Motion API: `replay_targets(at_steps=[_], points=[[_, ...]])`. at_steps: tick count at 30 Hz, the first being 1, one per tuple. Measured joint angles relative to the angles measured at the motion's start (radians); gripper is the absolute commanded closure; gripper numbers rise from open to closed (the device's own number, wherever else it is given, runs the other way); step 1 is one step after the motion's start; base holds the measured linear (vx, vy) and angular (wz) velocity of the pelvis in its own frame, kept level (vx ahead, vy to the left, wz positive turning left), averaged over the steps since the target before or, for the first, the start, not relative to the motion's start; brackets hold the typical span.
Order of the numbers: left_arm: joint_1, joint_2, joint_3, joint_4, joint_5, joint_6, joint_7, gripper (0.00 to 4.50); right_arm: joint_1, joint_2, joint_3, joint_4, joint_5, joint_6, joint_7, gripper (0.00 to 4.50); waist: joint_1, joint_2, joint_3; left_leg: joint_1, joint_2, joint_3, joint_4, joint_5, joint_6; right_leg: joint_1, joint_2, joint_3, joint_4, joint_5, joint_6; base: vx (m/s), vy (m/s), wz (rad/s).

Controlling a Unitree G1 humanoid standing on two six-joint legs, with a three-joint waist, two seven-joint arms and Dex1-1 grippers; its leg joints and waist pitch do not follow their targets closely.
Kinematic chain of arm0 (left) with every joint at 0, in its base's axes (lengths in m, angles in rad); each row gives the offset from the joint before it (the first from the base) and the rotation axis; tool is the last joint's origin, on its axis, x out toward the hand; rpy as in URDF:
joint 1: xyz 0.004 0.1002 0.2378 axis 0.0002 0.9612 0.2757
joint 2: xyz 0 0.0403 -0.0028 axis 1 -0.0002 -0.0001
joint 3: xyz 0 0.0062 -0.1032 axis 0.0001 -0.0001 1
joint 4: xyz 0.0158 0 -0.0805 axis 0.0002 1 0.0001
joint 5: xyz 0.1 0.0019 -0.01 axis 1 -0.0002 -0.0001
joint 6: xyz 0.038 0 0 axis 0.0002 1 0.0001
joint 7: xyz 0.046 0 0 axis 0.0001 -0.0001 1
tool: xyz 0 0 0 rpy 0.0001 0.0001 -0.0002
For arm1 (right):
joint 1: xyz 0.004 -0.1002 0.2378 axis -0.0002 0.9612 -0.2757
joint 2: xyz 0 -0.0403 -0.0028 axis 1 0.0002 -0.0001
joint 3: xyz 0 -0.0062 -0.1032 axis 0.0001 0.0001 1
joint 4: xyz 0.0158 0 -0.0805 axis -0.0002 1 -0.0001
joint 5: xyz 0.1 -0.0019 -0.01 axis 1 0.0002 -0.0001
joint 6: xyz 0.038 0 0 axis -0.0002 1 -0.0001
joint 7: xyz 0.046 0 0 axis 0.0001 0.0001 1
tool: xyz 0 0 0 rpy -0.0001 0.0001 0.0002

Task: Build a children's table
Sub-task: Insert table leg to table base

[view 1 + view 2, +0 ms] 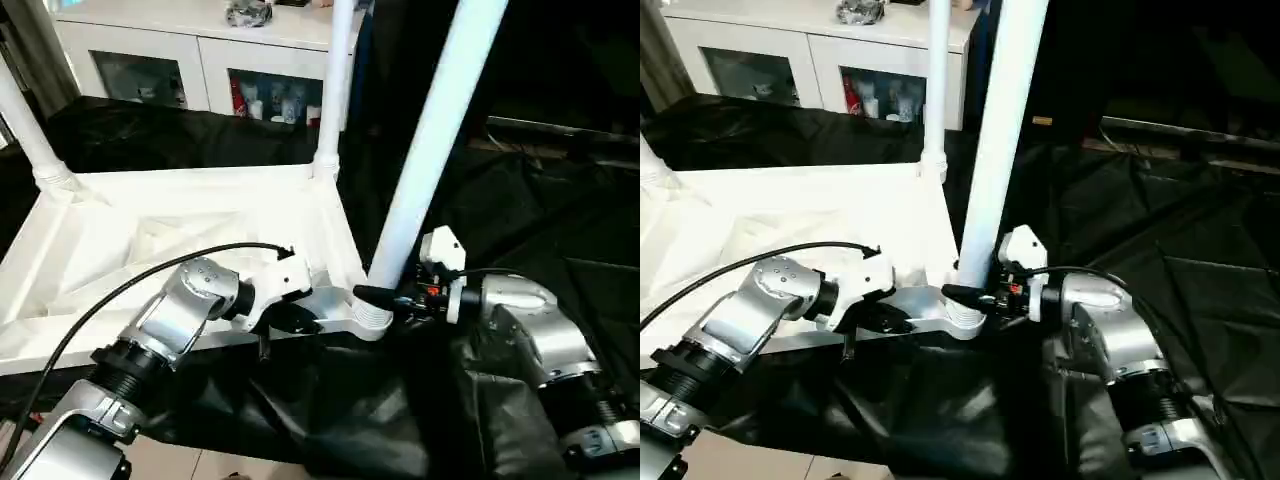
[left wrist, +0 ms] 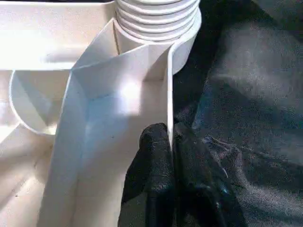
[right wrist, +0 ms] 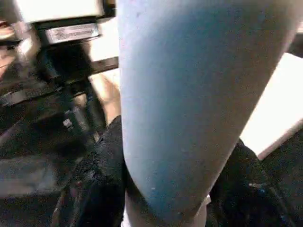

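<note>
Near the frame's lower centre, the left claw [image 1: 290, 322] pinches the tabletop [image 1: 150, 250] rim to steady it while the right claw [image 1: 385, 297] clamps the leg [image 1: 425, 150] at its corner socket [image 1: 368, 318].

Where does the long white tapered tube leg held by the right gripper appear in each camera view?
Left eye view: long white tapered tube leg rises from the near right corner socket, leaning to the upper right.
Right eye view: same leg, centre, nearly upright.
Left wrist view: its ribbed base at the top edge.
Right wrist view: close up, between the fingers.
Shared landmark: ribbed corner socket.
</note>
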Motion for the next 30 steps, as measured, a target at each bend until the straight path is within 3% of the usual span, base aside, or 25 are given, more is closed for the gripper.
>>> replay_targets(at_steps=[3, 7, 10, 14, 30], points=[[-0.003, -0.031, 0.009, 0.000, 0.013, 0.039, 0.065, 4.50, 0.002, 0.035, -0.022, -0.004, -0.012, 0.033, -0.110, 2.63, -0.006, -0.002, 0.002, 0.003, 0.000, 0.000, 0.000, 0.000, 0.000, 0.001, 0.000, 0.000, 0.000, -0.001, 0.001, 0.000, 0.000, 0.00], [-0.041, -0.143, 0.034, 0.035, 0.050, 0.148, 0.220, 4.50, -0.003, 0.123, -0.081, -0.019, -0.050, 0.109, -0.346, 2.63, -0.006, -0.005, 0.005, 0.007, -0.001, 0.000, 0.000, 0.000, 0.000, 0.001, 0.000, 0.000, -0.005, -0.001, 0.001, 0.000, 0.000, 0.00], [-0.084, -0.235, 0.054, 0.094, 0.069, 0.206, 0.353, 4.50, -0.027, 0.202, -0.117, 0.008, -0.097, 0.122, -0.555, 2.63, -0.009, -0.002, 0.007, 0.006, -0.002, -0.001, -0.002, 0.000, 0.000, 0.002, -0.001, -0.001, -0.014, -0.001, 0.001, 0.000, 0.000, 0.00], [-0.131, -0.322, 0.082, 0.199, 0.069, 0.207, 0.473, 4.50, -0.061, 0.275, -0.147, 0.053, -0.134, 0.122, -0.753, 2.64, -0.015, -0.002, 0.006, 0.008, -0.007, -0.004, -0.003, 0.000, 0.001, 0.003, -0.002, -0.001, -0.020, -0.001, 0.002, 0.000, 0.000, 0.00], [-0.157, -0.354, 0.095, 0.249, 0.083, 0.207, 0.512, 4.50, -0.096, 0.306, -0.162, 0.071, -0.167, 0.168, -0.822, 2.64, -0.020, 0.000, 0.005, 0.009, -0.014, -0.008, -0.008, -0.002, 0.004, 0.009, -0.003, -0.003, -0.051, -0.001, 0.002, 0.000, 0.000, 0.00]])
